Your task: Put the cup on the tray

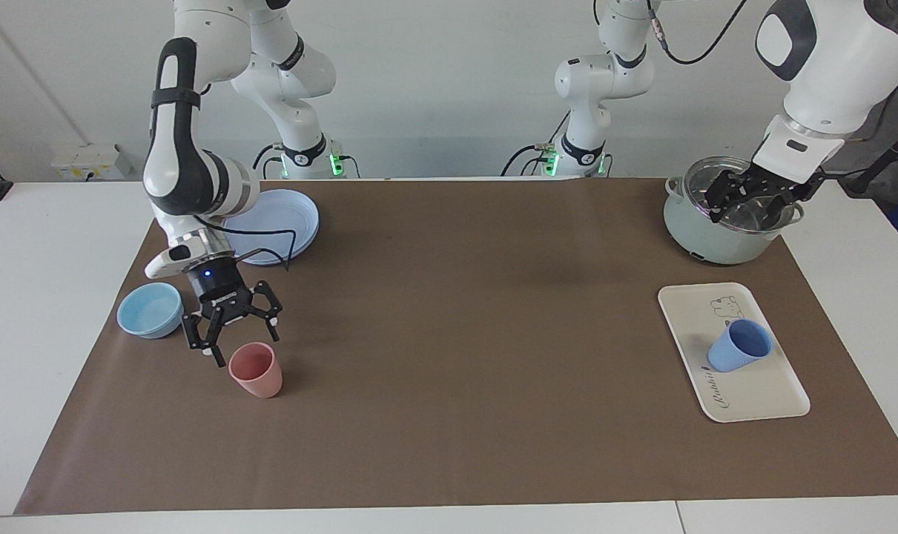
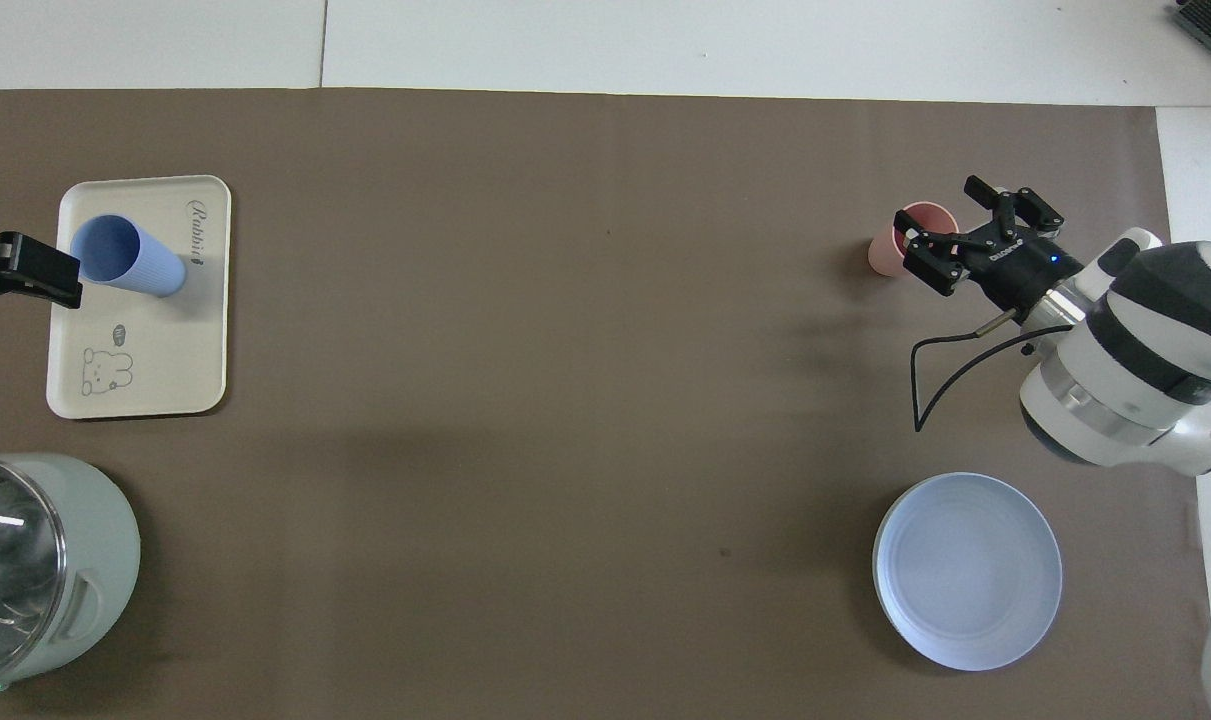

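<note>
The periwinkle-blue cup (image 1: 740, 346) (image 2: 125, 256) stands on the cream tray (image 1: 764, 397) (image 2: 150, 370), at the tray's middle, with nothing touching it. My left gripper (image 1: 744, 208) hangs open and empty high in the air, in front of the pot in the facing view. In the overhead view only a black part of the left gripper (image 2: 17, 275) shows, at the tray's edge beside the cup. My right gripper (image 1: 239, 340) (image 2: 940, 215) hangs open just above a salmon-pink tumbler, at the right arm's end of the table.
The pink tumbler (image 1: 256, 369) (image 2: 887, 250) stands upright on the brown mat. A low light-blue bowl (image 1: 150, 310) and round blue plates (image 1: 274, 222) (image 2: 967, 570) lie nearer the robots. A lidded pale-green pot (image 1: 704, 236) (image 2: 85, 560) stands nearer the robots than the tray.
</note>
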Controlling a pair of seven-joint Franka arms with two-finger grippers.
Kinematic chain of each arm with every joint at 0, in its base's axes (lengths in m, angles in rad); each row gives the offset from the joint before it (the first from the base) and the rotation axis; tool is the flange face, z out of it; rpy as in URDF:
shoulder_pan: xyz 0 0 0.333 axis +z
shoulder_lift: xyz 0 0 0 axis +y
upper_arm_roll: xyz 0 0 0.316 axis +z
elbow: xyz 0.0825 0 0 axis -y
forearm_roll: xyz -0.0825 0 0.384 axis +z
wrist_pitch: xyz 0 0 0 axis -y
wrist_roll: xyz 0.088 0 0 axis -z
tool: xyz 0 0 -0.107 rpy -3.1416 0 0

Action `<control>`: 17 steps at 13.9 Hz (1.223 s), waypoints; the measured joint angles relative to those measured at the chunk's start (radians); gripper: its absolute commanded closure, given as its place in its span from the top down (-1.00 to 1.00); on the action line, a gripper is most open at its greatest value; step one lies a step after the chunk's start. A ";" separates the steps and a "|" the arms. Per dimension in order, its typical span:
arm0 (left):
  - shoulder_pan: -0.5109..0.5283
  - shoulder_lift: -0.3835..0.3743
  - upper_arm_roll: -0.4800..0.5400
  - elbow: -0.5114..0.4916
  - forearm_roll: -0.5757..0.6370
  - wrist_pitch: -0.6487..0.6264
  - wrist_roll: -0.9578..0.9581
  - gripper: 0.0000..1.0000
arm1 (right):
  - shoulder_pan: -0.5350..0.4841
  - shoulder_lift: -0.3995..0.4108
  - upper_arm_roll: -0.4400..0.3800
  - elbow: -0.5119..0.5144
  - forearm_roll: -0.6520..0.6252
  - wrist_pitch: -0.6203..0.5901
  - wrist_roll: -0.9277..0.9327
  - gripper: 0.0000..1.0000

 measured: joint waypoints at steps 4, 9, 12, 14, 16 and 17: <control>0.000 -0.004 0.000 -0.026 -0.043 0.008 0.000 1.00 | 0.062 -0.036 0.001 -0.003 0.000 0.141 0.049 1.00; 0.002 -0.009 0.001 -0.045 -0.080 0.019 0.000 1.00 | 0.028 -0.038 -0.006 -0.003 -0.215 0.110 0.050 1.00; 0.005 -0.011 0.003 -0.047 -0.088 0.019 0.000 1.00 | -0.039 -0.038 -0.009 0.004 -0.420 0.006 0.079 1.00; 0.005 -0.011 0.003 -0.051 -0.088 0.019 0.000 1.00 | -0.084 -0.040 -0.012 0.029 -0.651 -0.083 0.204 1.00; 0.005 -0.013 0.003 -0.056 -0.089 0.019 0.000 1.00 | -0.111 -0.042 -0.014 0.073 -0.908 -0.167 0.390 1.00; 0.004 -0.015 0.003 -0.057 -0.089 0.019 0.000 1.00 | -0.116 -0.046 -0.015 0.101 -1.044 -0.213 0.498 1.00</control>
